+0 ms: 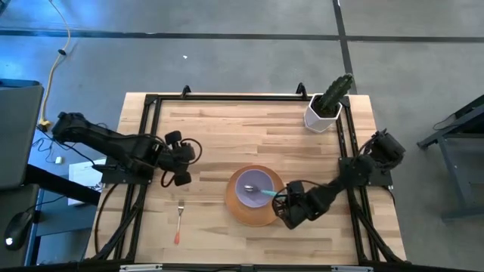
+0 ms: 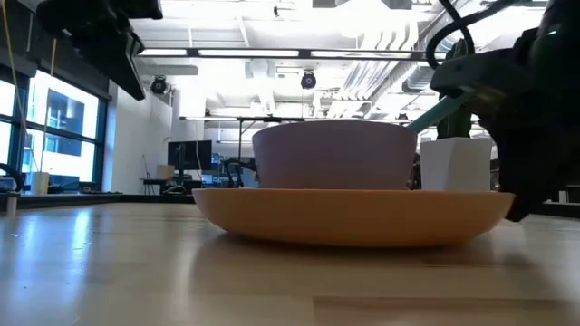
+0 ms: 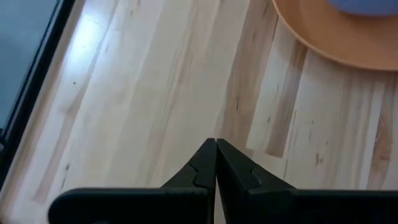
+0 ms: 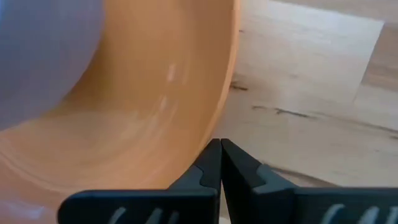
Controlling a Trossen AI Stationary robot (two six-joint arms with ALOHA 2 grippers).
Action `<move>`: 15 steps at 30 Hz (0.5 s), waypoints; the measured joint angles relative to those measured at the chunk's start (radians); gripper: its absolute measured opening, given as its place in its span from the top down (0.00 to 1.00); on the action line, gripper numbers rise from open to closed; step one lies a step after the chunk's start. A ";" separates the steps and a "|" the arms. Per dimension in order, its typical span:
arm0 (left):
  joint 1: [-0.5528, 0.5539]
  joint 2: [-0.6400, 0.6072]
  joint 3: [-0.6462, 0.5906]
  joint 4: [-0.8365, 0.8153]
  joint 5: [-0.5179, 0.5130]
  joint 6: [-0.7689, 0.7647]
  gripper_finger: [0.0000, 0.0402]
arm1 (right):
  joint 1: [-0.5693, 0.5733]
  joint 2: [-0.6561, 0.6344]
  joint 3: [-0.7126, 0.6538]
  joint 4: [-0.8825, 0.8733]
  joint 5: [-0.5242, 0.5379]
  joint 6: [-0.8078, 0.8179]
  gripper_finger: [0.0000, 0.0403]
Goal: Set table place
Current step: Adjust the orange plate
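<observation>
A large orange plate [image 1: 253,214] lies on the wooden table [image 1: 227,125] near its front edge. A lavender bowl [image 1: 248,181] stands on it. A teal-handled spoon [image 1: 265,192] lies in the bowl, its handle leaning over the rim toward the right [image 2: 442,110]. An orange-handled fork [image 1: 178,224] lies flat on the table, left of the plate. My right gripper [image 4: 220,144] is shut and empty at the plate's right rim [image 1: 284,205]. My left gripper [image 3: 216,144] is shut and empty above the table, left of the plate [image 1: 189,157]. My right gripper's shut fingertips [image 4: 211,155] stand right at the plate's right rim [image 4: 217,106], coming from the table's right side. I cannot tell whether they touch it.
A white pot with a cactus [image 1: 327,106] stands at the table's far right corner. The black metal frame [image 1: 144,143] runs along the table's sides. Bare wood lies between the fork and the plate [image 1: 208,219] and across the table's far half.
</observation>
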 joint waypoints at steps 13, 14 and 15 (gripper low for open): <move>0.000 -0.048 0.000 -0.037 -0.010 -0.001 1.00 | -0.103 0.000 0.000 -0.005 0.012 -0.152 1.00; 0.000 -0.048 0.000 -0.040 -0.011 -0.001 1.00 | -0.114 0.000 0.000 -0.004 0.012 -0.165 1.00; 0.000 -0.048 0.000 -0.041 -0.011 -0.002 1.00 | -0.124 0.000 0.000 -0.004 0.012 -0.182 1.00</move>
